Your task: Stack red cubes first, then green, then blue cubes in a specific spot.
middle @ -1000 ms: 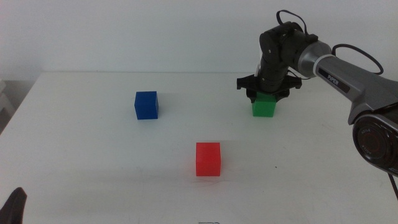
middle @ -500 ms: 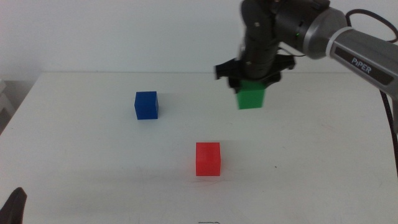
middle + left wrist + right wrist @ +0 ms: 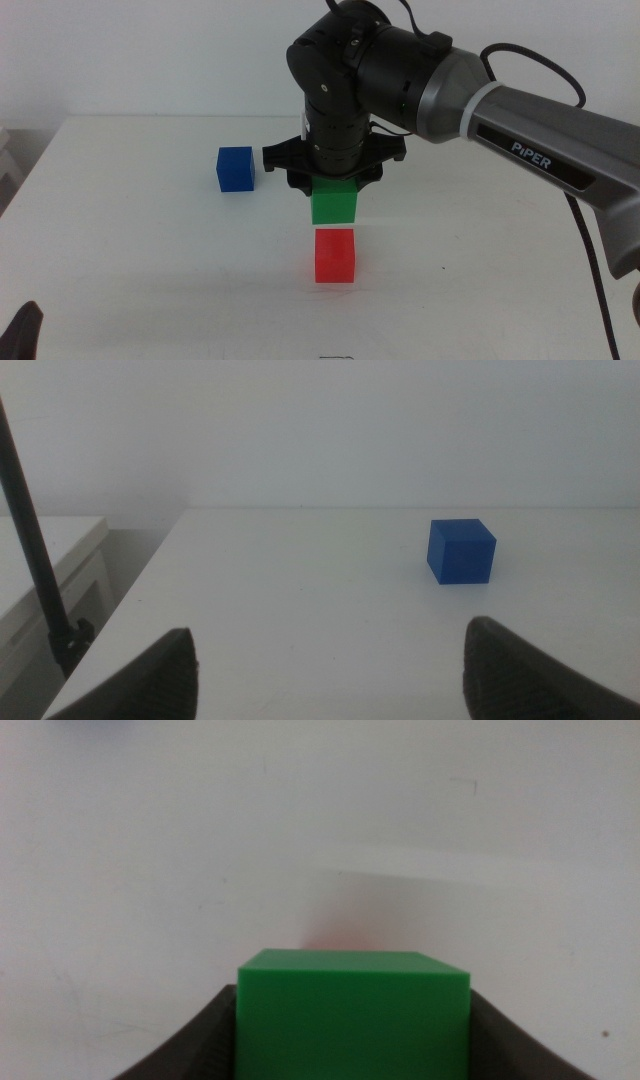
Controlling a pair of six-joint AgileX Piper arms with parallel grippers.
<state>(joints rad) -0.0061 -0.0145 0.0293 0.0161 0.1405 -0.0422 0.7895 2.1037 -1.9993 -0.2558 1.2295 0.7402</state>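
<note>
Right gripper (image 3: 335, 185) clamps the small matte green cube (image 3: 334, 203) directly above the matching red cube (image 3: 335, 255), lined up for stacking. Left gripper (image 3: 325, 665) waits open at the near table edge, facing the blue cube (image 3: 461, 551).

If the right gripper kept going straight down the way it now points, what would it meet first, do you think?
Most likely the red cube. The right gripper points down, shut on the green cube, which hangs just above the red one, so the green cube's underside would touch it first. Exact alignment in depth is hard to judge.
</note>
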